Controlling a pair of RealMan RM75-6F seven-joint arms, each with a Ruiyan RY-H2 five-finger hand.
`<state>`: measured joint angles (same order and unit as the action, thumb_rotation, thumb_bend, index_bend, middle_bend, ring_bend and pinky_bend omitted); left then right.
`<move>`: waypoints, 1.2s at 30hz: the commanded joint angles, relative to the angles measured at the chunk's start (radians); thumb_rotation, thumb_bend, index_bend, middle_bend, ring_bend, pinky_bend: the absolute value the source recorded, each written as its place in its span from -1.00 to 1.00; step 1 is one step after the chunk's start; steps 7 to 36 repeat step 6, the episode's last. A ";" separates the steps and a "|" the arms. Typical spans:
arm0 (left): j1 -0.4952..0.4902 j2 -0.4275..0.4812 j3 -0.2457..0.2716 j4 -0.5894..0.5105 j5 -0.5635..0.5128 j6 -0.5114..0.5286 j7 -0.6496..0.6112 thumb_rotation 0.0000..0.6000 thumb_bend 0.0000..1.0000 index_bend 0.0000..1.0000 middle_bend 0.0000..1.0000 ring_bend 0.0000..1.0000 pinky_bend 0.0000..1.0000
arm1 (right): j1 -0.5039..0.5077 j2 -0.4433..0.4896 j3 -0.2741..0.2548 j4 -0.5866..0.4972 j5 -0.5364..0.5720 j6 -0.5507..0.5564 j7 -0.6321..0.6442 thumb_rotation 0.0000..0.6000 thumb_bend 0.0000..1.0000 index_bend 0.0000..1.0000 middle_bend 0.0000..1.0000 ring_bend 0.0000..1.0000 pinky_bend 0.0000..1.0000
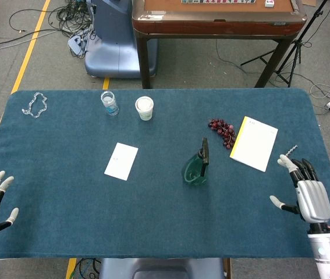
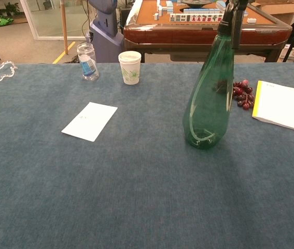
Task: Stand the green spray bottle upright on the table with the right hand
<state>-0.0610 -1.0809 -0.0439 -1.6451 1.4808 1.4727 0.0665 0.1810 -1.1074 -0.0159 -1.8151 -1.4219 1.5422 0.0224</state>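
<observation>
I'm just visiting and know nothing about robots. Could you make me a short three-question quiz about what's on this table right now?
1. True or false: the green spray bottle is lying on its side.
2. Which lies closest to the grapes? A) paper cup B) yellow notepad C) bead chain
3. Fill in: the right robot hand holds ____.

Key
1. False; it stands upright on the blue table.
2. B; the notepad lies just beside the grapes.
3. Nothing; it sits open near the table's edge, apart from the bottle.
</observation>
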 commanded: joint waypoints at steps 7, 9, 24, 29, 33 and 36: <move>-0.003 -0.002 0.002 -0.004 0.000 0.000 0.006 1.00 -0.28 -0.78 -1.00 -1.00 -1.00 | -0.087 0.011 -0.034 -0.032 -0.058 0.069 -0.010 1.00 -0.77 -0.78 -0.57 -0.80 -0.85; -0.003 -0.002 0.002 -0.004 0.000 0.000 0.006 1.00 -0.28 -0.78 -1.00 -1.00 -1.00 | -0.087 0.011 -0.034 -0.032 -0.058 0.069 -0.010 1.00 -0.77 -0.78 -0.57 -0.80 -0.85; -0.003 -0.002 0.002 -0.004 0.000 0.000 0.006 1.00 -0.28 -0.78 -1.00 -1.00 -1.00 | -0.087 0.011 -0.034 -0.032 -0.058 0.069 -0.010 1.00 -0.77 -0.78 -0.57 -0.80 -0.85; -0.003 -0.002 0.002 -0.004 0.000 0.000 0.006 1.00 -0.28 -0.78 -1.00 -1.00 -1.00 | -0.087 0.011 -0.034 -0.032 -0.058 0.069 -0.010 1.00 -0.77 -0.78 -0.57 -0.80 -0.85; -0.003 -0.002 0.002 -0.004 0.000 0.000 0.006 1.00 -0.28 -0.78 -1.00 -1.00 -1.00 | -0.087 0.011 -0.034 -0.032 -0.058 0.069 -0.010 1.00 -0.77 -0.78 -0.57 -0.80 -0.85; -0.003 -0.002 0.002 -0.004 0.000 0.000 0.006 1.00 -0.28 -0.78 -1.00 -1.00 -1.00 | -0.087 0.011 -0.034 -0.032 -0.058 0.069 -0.010 1.00 -0.77 -0.78 -0.57 -0.80 -0.85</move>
